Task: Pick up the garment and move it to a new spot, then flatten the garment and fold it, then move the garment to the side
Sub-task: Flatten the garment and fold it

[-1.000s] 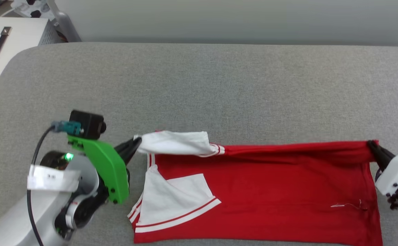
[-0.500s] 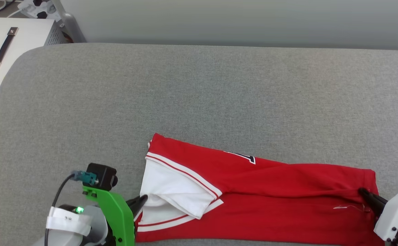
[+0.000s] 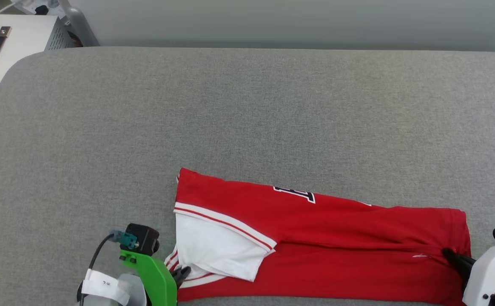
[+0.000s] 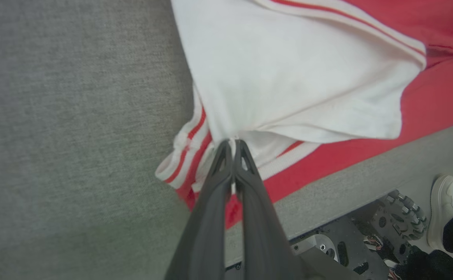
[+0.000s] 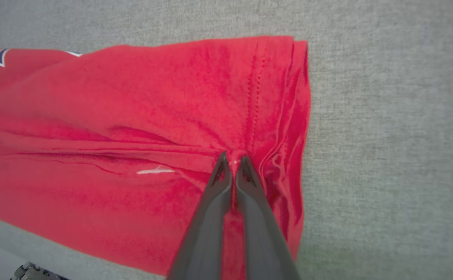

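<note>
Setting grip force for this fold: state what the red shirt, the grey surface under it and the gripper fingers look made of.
The garment: soft matte knit, likely cotton jersey; it puckers into fine creases where pinched. The grey surface: matte woven upholstery cloth, speckled weave visible. The fingers of the left gripper: dark, smooth, probably moulded plastic.

Grey fabric surface (image 3: pixel 247 106), pale wall (image 3: pixel 273 21)

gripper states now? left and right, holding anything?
left gripper: shut on the red soft-fabric T-shirt, pinching its white sleeve.
right gripper: shut on the same T-shirt, near its hem.
</note>
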